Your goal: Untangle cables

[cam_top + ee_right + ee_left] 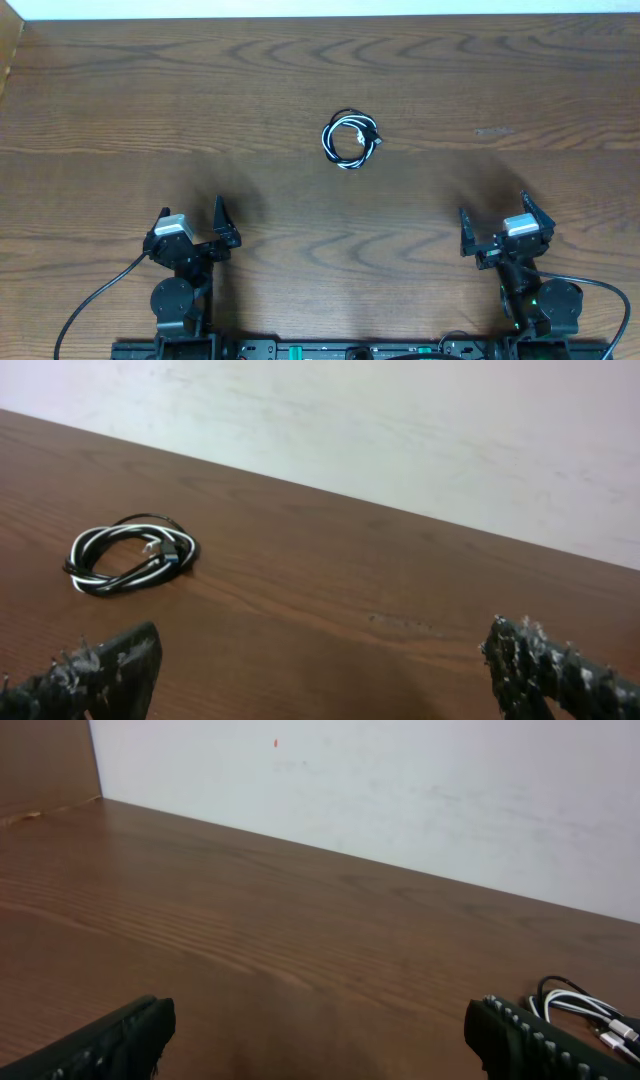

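Note:
The black and white cables (352, 139) lie coiled together in one small tangled loop on the wooden table, in the upper middle of the overhead view. The coil shows at the left of the right wrist view (131, 553) and at the lower right edge of the left wrist view (590, 1013). My left gripper (192, 222) is open and empty near the front left, well away from the coil; its fingertips frame bare table (318, 1038). My right gripper (497, 225) is open and empty at the front right, its fingers wide apart (320, 675).
The wooden table (150, 110) ends at a white wall along the far edge (400, 430). A wooden side panel stands at the far left (45, 765). A faint scuff marks the table at the right (493, 131).

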You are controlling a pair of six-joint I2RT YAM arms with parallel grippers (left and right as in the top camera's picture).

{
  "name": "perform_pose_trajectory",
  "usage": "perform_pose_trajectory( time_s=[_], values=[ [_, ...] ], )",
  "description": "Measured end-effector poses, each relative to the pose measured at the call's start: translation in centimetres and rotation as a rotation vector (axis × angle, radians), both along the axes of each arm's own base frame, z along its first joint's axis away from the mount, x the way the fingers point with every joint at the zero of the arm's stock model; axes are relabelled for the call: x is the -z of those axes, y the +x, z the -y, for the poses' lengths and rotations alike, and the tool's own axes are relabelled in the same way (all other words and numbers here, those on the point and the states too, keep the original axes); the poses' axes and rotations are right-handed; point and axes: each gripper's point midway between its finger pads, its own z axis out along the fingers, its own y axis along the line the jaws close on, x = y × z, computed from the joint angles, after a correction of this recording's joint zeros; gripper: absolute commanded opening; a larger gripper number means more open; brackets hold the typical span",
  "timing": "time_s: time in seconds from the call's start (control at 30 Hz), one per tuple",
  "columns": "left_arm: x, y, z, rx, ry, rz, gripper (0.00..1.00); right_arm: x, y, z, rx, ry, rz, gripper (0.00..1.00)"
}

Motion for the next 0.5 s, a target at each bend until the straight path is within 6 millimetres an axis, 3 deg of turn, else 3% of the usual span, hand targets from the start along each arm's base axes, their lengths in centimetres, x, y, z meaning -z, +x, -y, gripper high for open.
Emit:
perform_pose_trajectory(
  time_s=[0.37,0.5],
  values=[
    [-0.1,0.0,0.0,0.000,0.000,0.005,0.98,0.0,0.0,0.0,0.000,-0.008,0.001,0.99],
    [-1.0,0.1,-0.1,-0.007,0.003,0.046,0.98,0.0,0.0,0.0,0.000,-0.008,0.000,0.99]
  ],
)
